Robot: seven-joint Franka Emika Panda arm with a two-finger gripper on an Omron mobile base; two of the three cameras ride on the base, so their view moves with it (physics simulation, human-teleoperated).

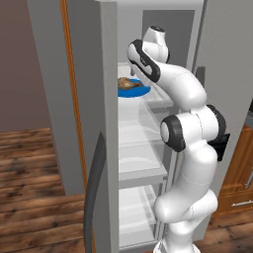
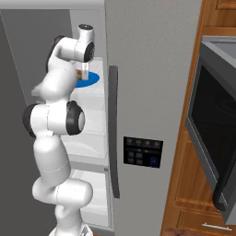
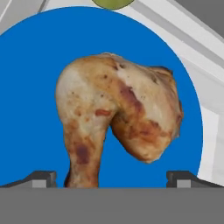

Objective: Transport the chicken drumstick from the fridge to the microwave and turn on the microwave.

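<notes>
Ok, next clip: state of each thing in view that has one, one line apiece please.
fridge: door open, white shelves exposed.
chicken drumstick: lying on the blue plate, not gripped.
blue plate: resting on an upper fridge shelf, drumstick on it.
gripper: open, fingertips on either side of the drumstick, just above it.
microwave: door looks closed.
</notes>
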